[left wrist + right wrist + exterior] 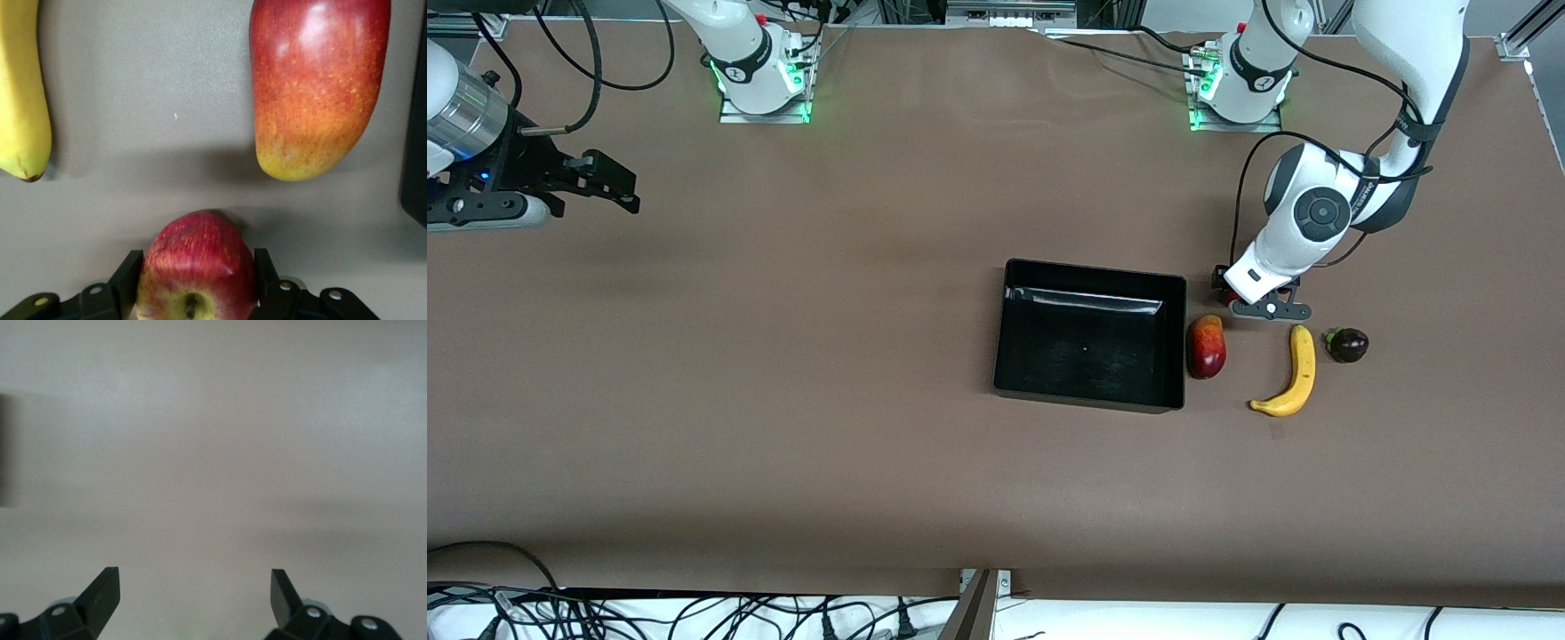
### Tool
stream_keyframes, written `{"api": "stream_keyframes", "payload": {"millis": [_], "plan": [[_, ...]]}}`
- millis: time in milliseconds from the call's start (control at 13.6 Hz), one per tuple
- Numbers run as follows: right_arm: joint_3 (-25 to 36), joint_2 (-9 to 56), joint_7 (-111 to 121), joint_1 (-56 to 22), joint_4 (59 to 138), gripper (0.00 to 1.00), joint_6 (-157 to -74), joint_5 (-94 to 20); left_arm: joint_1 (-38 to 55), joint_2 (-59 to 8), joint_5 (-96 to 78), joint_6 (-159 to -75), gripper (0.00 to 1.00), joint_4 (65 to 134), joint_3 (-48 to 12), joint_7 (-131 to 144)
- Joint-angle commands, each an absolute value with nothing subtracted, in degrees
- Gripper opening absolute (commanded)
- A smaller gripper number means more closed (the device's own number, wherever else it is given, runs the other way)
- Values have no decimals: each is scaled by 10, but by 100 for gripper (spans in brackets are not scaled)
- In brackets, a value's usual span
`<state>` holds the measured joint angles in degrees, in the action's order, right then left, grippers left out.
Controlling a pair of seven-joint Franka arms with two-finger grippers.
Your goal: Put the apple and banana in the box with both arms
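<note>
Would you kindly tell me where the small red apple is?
The small red apple sits between the left hand's fingers, beside the red-yellow mango, farther from the front camera.

Brown table (783,400), cables (694,613) below

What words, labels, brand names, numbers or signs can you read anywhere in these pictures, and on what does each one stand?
None can be read.
The box, apple, banana and red-yellow fruit carry no print or sticker.
Small dark marks on the arms' base collars are too small to read.
</note>
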<state>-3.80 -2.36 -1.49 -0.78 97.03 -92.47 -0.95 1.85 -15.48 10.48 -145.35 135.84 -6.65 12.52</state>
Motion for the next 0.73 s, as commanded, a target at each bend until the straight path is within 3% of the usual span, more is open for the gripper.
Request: {"api": "stream_keyframes", "payload": {"millis": [0, 220, 367, 661], "plan": [[-64, -26, -5, 19, 970, 100, -929, -8, 17, -114, 120, -1361, 15, 1310, -70, 131], [-65, -23, -11, 18, 967, 100, -930, -4, 34, -127, 110, -1158, 15, 1140, -83, 136], [-64, -14, -6, 19, 956, 100, -935, -1, 56, -163, 83, -1083, 15, 1038, -102, 184], [-64, -9, -10, 19, 946, 100, -938, 1, 129, -209, -18, -1065, 15, 959, -106, 329]]}}
